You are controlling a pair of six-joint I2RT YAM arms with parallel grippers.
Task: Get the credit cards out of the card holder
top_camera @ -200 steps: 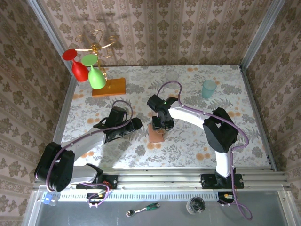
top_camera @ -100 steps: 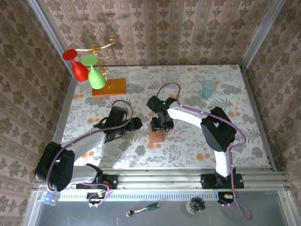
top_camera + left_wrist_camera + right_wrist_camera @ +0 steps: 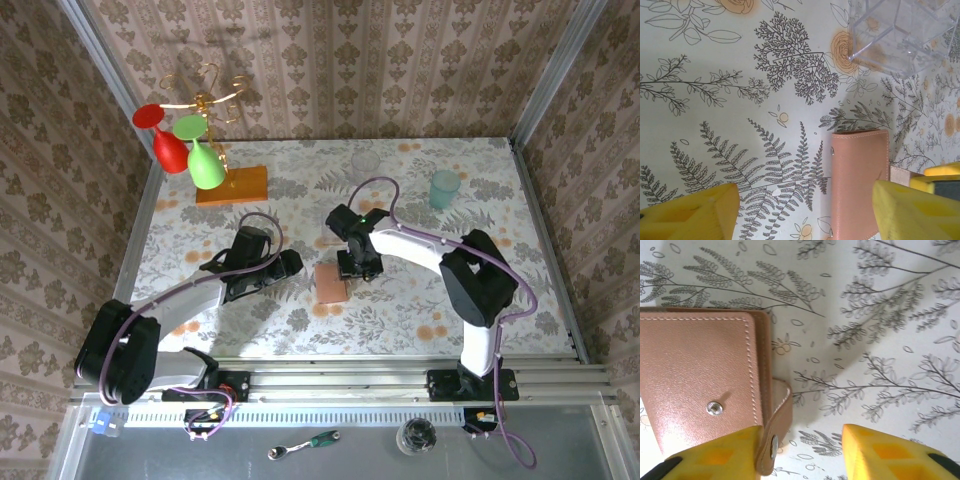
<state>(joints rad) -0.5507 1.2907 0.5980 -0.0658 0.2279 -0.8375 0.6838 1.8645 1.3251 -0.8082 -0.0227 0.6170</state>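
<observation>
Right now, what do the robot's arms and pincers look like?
Left arm and right arm: white links, black joints, a looping purple cable along each. Left gripper and right gripper have blocky yellow fingers. Green light on the right wrist.

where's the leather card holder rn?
Top view: the reddish-brown leather card holder lies flat between the left gripper and the right gripper, nearer the right.

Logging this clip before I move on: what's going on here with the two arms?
The card holder lies folded shut on the table, its snap tab loose. The right claw is open low at the tab edge, one finger over the holder's corner, gripping nothing. The left claw hovers open on the other side. The holder has not been opened yet.
</observation>
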